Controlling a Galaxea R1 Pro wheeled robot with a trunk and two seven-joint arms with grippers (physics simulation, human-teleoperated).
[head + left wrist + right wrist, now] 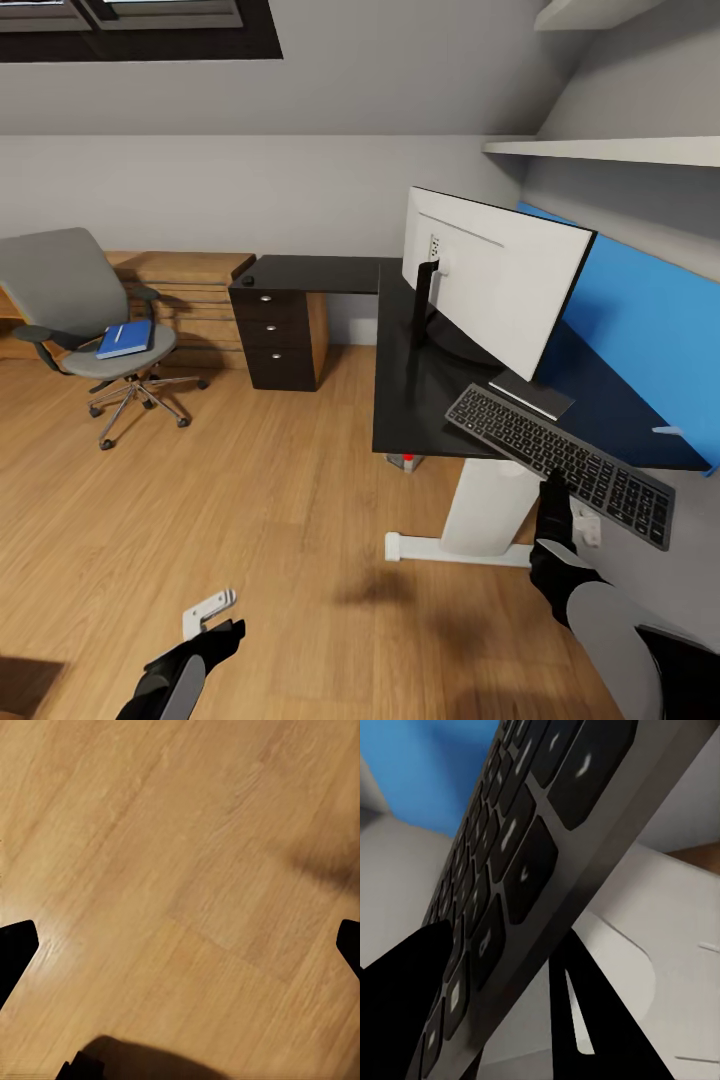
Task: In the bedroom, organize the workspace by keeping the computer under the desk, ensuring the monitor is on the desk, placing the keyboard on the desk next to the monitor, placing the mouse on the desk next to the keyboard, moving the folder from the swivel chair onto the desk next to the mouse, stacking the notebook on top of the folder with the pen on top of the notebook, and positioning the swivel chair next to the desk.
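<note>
In the head view, the right end effector (556, 492) grips the near long edge of the slim dark-keyed keyboard with a silvery rim (560, 462), which is held tilted over the front edge of the glossy black L-shaped counter (420, 400), one end above the top and the other past it. The wide monitor with a white back and black stand (495, 275) already stands on the counter just behind the keyboard, and the bright blue folder (125, 339) lies on the seat of the grey padded swivel chair (70, 300), well apart across the light wood floor (250, 520). The left end effector (210, 615) hangs low over the floor. In the left wrist view, its dark fingertips (15, 949) sit at opposite edges of the picture with bare floorboards between them, so it is spread wide and carries nothing. In the right wrist view, the keyboard (510, 870) runs steeply through the frame, with one dark finger (405, 990) over the keys and the other (585, 1020) beneath the rim, closed firmly on it. The step in hand seems to be setting the keyboard down; it would go best by carrying it further in over the counter, levelling it beside the monitor's base, and letting go only once it lies flat.
</note>
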